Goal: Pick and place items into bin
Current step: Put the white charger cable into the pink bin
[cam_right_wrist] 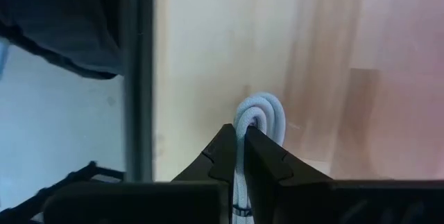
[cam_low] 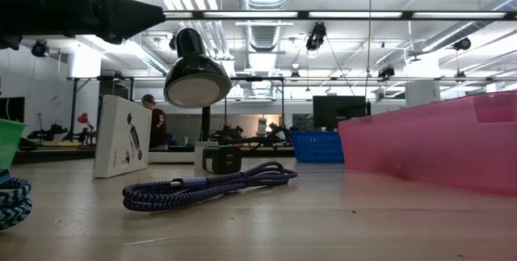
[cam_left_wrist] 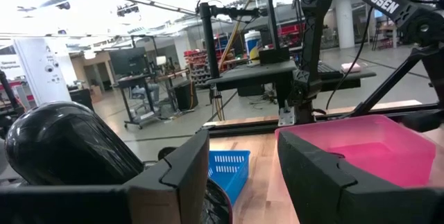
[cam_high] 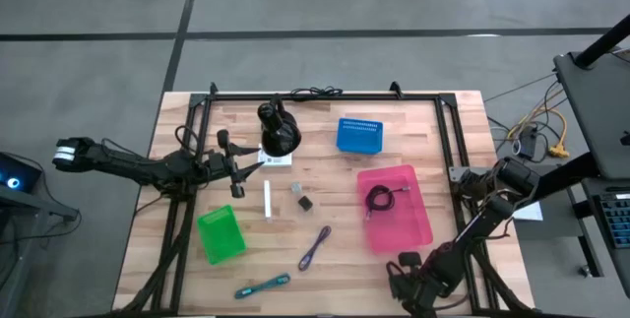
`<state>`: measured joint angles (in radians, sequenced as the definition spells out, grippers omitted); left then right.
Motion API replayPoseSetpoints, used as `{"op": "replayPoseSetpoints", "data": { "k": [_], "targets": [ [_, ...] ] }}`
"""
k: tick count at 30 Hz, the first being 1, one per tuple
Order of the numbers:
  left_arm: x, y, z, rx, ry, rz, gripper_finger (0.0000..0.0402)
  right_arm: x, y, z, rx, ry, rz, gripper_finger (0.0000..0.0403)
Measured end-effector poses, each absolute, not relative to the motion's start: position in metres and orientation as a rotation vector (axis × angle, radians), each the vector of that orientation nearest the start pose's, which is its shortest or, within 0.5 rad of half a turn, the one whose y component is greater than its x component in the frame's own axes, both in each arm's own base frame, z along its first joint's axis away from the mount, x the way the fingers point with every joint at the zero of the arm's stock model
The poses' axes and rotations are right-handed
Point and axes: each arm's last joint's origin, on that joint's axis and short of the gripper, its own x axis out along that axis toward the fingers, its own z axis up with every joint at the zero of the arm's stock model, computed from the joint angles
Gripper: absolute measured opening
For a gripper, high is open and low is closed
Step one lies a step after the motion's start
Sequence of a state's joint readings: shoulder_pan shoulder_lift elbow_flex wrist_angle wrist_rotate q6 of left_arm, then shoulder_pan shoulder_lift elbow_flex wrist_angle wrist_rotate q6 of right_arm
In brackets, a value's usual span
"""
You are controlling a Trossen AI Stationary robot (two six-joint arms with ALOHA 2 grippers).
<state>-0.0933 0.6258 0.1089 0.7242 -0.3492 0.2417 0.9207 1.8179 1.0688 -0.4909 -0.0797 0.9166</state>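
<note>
My right gripper (cam_right_wrist: 241, 141) is at the table's near edge, in front of the pink bin (cam_high: 413, 234), and is shut on a white coiled cable (cam_right_wrist: 262, 116). A black coiled cable (cam_high: 379, 200) lies in that bin. My left gripper (cam_left_wrist: 243, 175) hovers open at the left, beside the large black rounded object (cam_high: 279, 131), with nothing between its fingers. On the wood are a white box standing on its edge, a silver piece (cam_high: 294, 190), a tiny dark block (cam_high: 305, 203), a purple cable (cam_high: 315, 247), a teal cable (cam_high: 264, 286) and a white card (cam_high: 276, 159). My right gripper pinches the white cable between its two fingertips (cam_right_wrist: 225, 151), just behind the bend of a loop (cam_right_wrist: 253, 113). The fingers come from above, slanting steeply down. The loop sticks out past the fingertips over the wood; I cannot tell whether it is lifted clear.
A blue basket (cam_high: 357, 134) stands at the back and a green bin (cam_high: 220, 234) at the near left. A black frame (cam_high: 315, 96) runs around the table's far and side edges. Free wood lies between the purple cable and the pink bin.
</note>
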Motion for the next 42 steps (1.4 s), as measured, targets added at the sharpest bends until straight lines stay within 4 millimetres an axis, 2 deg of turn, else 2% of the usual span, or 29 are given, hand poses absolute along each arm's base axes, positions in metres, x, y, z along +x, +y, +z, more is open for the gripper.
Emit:
{"op": "replayPoseSetpoints", "data": {
  "k": [9,21,26,35,42],
  "targets": [
    [0.143,-0.003,0.208,0.196,-0.163,0.277,0.0157,0.208,0.278,0.160,0.248,1.390,0.293,0.0009],
    [0.143,-0.003,0.208,0.196,-0.163,0.277,0.0157,0.208,0.278,0.178,0.176,1.454,0.233,0.0009],
    [0.143,-0.003,0.208,0.196,-0.163,0.277,0.0157,0.211,0.280,0.185,0.139,1.434,0.277,0.0009],
    [0.143,-0.003,0.208,0.196,-0.163,0.277,0.0157,0.219,0.272,0.197,0.076,1.449,0.235,0.0009],
    [0.143,-0.003,0.208,0.196,-0.164,0.277,0.0157,0.229,0.266,0.202,-0.020,1.410,0.306,0.0009]
  ]
}}
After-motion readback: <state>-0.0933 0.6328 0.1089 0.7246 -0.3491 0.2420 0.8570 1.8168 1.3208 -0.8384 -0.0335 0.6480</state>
